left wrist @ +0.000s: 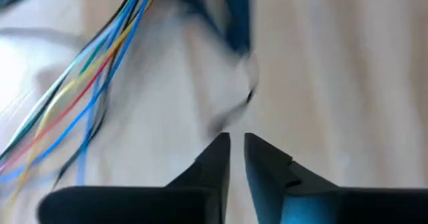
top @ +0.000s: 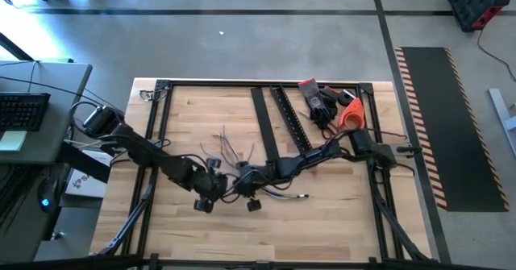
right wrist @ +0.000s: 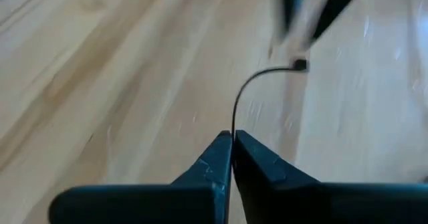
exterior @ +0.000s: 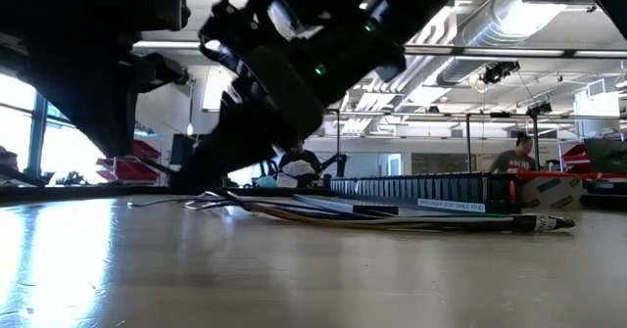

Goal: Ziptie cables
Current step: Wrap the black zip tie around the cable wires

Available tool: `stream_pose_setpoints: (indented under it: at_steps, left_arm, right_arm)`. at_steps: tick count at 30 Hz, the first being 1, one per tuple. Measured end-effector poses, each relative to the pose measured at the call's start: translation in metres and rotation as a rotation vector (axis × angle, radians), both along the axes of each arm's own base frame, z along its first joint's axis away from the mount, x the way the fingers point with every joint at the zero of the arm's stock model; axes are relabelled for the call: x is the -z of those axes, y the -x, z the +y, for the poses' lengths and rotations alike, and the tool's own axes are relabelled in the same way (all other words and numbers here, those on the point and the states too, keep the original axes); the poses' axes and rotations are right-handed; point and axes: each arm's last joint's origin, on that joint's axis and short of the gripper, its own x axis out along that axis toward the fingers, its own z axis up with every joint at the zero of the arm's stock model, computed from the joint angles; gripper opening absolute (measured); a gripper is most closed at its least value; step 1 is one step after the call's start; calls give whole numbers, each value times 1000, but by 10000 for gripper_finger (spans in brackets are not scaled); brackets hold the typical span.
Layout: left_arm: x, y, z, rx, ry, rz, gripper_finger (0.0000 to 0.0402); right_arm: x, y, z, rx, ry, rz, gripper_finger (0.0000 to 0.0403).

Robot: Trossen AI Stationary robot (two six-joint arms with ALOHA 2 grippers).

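Now both arms meet low over the desk (top: 339,222) middle: the right gripper (right wrist: 232,138) has its jaws pressed together, pinching 1 thin dark zip tie, while the left gripper (left wrist: 237,142) has its jaws narrowly parted just beside the cables (left wrist: 87,83), which lie loose on the wood.

We spot a white label strip (exterior: 451,206) on the black rail (exterior: 411,188) in the low view, printed with small lettering, but we can't read it. Nothing else carries readable text.
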Motion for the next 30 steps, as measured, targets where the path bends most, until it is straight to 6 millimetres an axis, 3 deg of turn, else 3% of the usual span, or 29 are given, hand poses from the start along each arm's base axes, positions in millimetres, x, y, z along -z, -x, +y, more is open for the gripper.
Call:
stream_pose_setpoints:
  at_steps: [7, 14, 18, 24, 30]
  left_arm:
    - [-4, 8, 8, -83, -140, -36, 85]
    - [13, -12, 22, 60, -257, -284, 116]
    - [17, -23, 40, 108, -227, -340, 138]
    - [30, -33, 63, 196, -106, -369, 167]
    - [59, -38, 77, 214, -111, -253, 172]
  right_arm:
    - [15, 48, 15, 156, -138, -102, 0]
    - [-14, 101, 33, 314, -248, -416, 0]
    - [-26, 123, 45, 390, -215, -481, 0]
    - [-28, 132, 48, 416, -188, -487, 0]
    - [-27, 130, 44, 402, -177, -485, 0]
